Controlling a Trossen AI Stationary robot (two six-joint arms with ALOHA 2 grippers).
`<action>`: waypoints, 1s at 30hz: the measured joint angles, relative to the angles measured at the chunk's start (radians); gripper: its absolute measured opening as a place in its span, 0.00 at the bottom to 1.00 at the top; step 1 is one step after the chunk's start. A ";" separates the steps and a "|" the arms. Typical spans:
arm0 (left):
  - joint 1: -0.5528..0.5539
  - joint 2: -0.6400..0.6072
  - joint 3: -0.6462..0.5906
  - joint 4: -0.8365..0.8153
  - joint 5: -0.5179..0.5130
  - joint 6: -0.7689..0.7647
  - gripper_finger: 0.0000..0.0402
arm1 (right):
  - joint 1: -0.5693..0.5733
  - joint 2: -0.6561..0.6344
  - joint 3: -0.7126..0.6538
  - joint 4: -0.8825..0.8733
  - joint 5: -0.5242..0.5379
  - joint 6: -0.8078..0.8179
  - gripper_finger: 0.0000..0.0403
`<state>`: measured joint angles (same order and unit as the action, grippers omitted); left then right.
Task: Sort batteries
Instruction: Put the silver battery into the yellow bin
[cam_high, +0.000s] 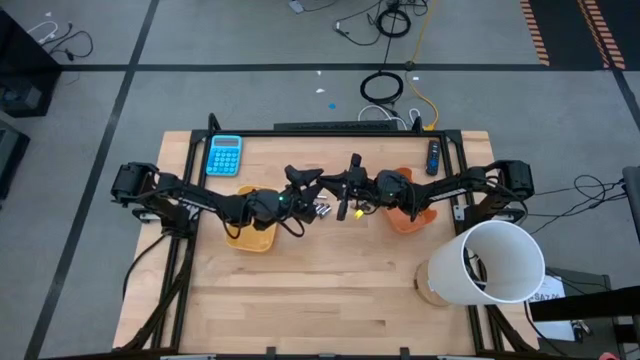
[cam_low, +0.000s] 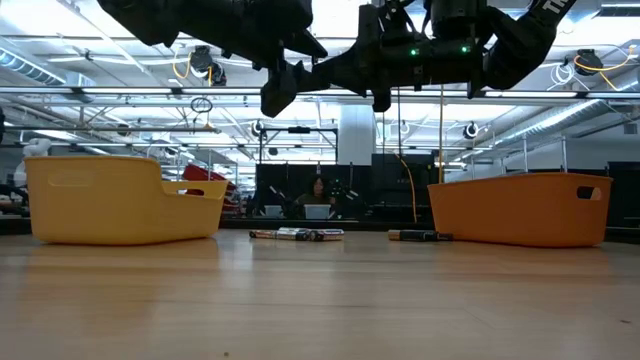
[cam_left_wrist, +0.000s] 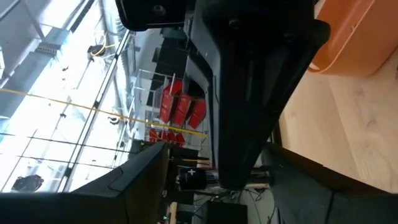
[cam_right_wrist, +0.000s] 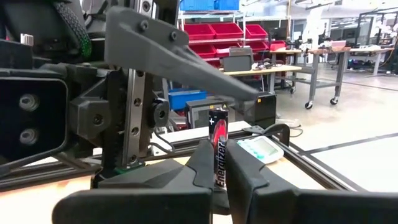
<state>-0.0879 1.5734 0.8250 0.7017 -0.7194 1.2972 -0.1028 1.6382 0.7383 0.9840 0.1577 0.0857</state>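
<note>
My right gripper (cam_right_wrist: 217, 163) is shut on a dark battery (cam_right_wrist: 217, 130) that stands upright between its fingers, high above the table's middle (cam_high: 346, 192). My left gripper (cam_high: 316, 184) faces it at the same height and is open. One grey left finger (cam_right_wrist: 186, 59) reaches over the battery's top; I cannot tell whether it touches. More batteries (cam_low: 296, 234) (cam_low: 420, 236) lie flat on the wood between the trays, seen from above as two small groups (cam_high: 322, 210) (cam_high: 362, 208). The yellow tray (cam_high: 250, 235) sits left of them and the orange tray (cam_high: 410, 215) right. My right gripper pinches the dark battery by its lower half (cam_right_wrist: 217, 171) between its two fingers (cam_right_wrist: 202, 165), which lie along it. The battery stands upright in the hold with its upper end (cam_right_wrist: 217, 115) free above the fingertips. It is lifted clear of the table.
A blue calculator (cam_high: 224, 155) lies near the far left corner. A big white tub (cam_high: 490, 262) stands at the near right, and a small dark device (cam_high: 433, 157) rests at the far right edge. Bare wood (cam_high: 320, 300) spreads across the near half.
</note>
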 joint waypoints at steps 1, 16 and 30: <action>0.001 0.000 0.002 -0.001 -0.003 0.000 0.65 | 0.000 0.000 0.000 0.000 0.000 0.000 0.01; 0.014 0.002 0.012 -0.013 -0.030 0.045 0.58 | 0.005 0.000 0.002 0.001 0.004 -0.003 0.01; 0.017 0.002 0.011 -0.015 -0.080 0.043 0.43 | 0.006 -0.002 0.001 0.005 -0.001 -0.004 0.01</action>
<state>-0.0707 1.5749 0.8364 0.6862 -0.7990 1.3407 -0.0963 1.6367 0.7395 0.9893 0.1570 0.0822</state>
